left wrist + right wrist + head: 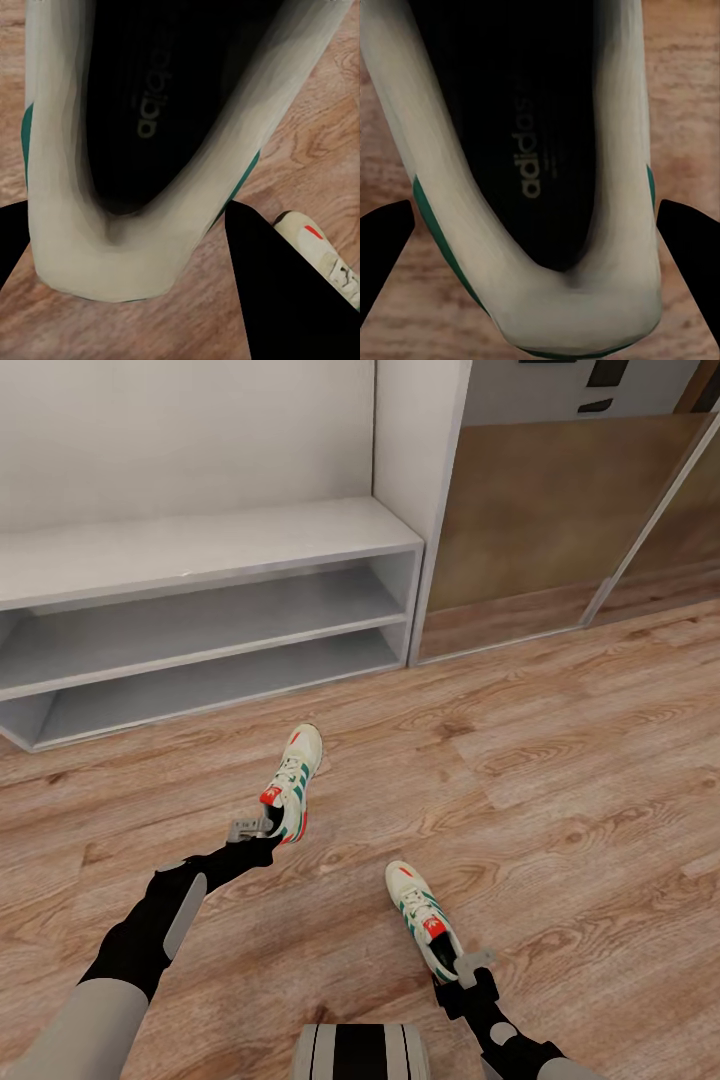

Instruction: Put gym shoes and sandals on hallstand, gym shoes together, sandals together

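While both my arms reach down toward the corridor floor (560, 760), each has its jaws at the heel of one gym shoe. Seen from my head, my left gripper (262, 832) sits at the red-orange heel of the left gym shoe (295, 775), which is held above the planks a little toward eight o'clock of the picture's middle, its toe pointing toward one o'clock and the hallstand (200, 620). In my left wrist view that shoe's (112, 255) pale collar and dark insole with its printed brand name fill most of the picture, and my dark fingers (277, 300) stand on either side of the heel, close against it. My right gripper (462, 968) is at the heel of the right gym shoe (420, 915), which lies toward five o'clock of the middle, well apart from the first shoe, toe pointing toward eleven o'clock. From my right wrist, this shoe's (585, 300) heel lies between my fingers (690, 240), which stand close against it on both sides. The other shoe's (322, 251) toe also shows at the edge of my left wrist view. Both shoes are held above the wood-grain floor, not on the hallstand, whose light grey two-tier base spans from nine to twelve o'clock, beside a brown sliding door (540, 530) at one o'clock.
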{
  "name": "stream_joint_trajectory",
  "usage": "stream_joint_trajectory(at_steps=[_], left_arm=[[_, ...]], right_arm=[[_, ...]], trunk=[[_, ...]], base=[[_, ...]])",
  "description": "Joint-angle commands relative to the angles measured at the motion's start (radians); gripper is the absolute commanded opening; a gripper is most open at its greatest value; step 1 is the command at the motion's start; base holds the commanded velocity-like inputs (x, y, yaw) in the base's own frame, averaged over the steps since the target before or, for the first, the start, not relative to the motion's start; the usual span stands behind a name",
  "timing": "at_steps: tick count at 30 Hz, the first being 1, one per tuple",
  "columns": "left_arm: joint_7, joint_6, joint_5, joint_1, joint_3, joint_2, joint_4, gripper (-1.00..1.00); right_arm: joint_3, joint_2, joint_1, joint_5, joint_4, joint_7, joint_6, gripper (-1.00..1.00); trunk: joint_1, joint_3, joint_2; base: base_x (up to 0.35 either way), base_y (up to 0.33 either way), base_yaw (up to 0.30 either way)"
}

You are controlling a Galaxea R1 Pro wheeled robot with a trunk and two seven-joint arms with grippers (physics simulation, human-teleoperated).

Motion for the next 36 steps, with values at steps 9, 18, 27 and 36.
stream_joint_trajectory(at_steps=[9,18,27,36], left_arm=[[-0.003,0.009,0.008,0.0,0.002,0.0,-0.001,-1.0],[-0.003,0.009,0.008,0.0,0.002,0.0,-0.001,-1.0],[-0.003,0.009,0.008,0.0,0.001,0.0,-0.001,-1.0],[-0.003,0.009,0.008,0.0,-0.001,-0.001,0.0,-1.0]], right_arm=[[-0.004,0.0,0.0,0.011,0.002,-0.004,-0.003,-1.0],[-0.003,0.0,0.0,0.011,0.002,-0.004,-0.003,-1.0],[-0.004,0.0,0.0,0.01,0.002,-0.007,-0.002,-1.0],[-0.005,0.004,0.0,0.011,0.001,-0.009,-0.002,-1.0]], trunk=[[-0.002,0.015,0.001],[-0.006,0.05,0.003],[-0.01,0.084,0.005],[-0.014,0.119,0.007]], base=[[0.0,0.0,0.0],[0.0,0.0,0.0],[0.0,0.0,0.0],[0.0,0.0,0.0]])
